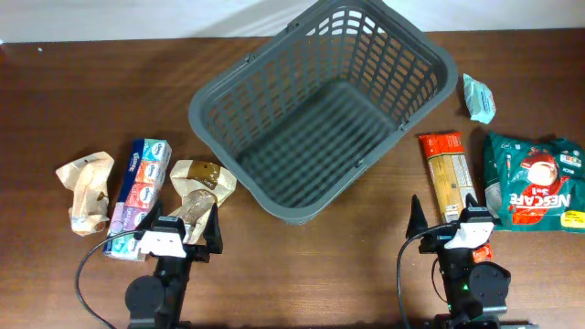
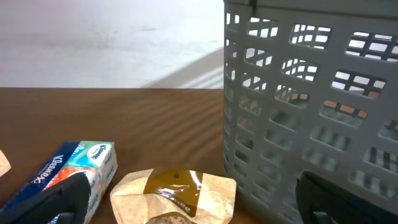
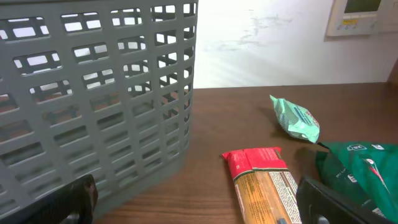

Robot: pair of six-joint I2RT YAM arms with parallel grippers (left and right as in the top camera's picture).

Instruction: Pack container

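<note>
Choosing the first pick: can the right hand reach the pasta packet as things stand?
Probably yes. The pasta packet lies flat just ahead of the open right hand, uncovered; the container and Nescafe bag sit to either side.

Even light is filling every view.
The container (image 1: 320, 119) is casting a soft shadow on the table (image 1: 302, 265); wrist-view corners are blurring.
</note>
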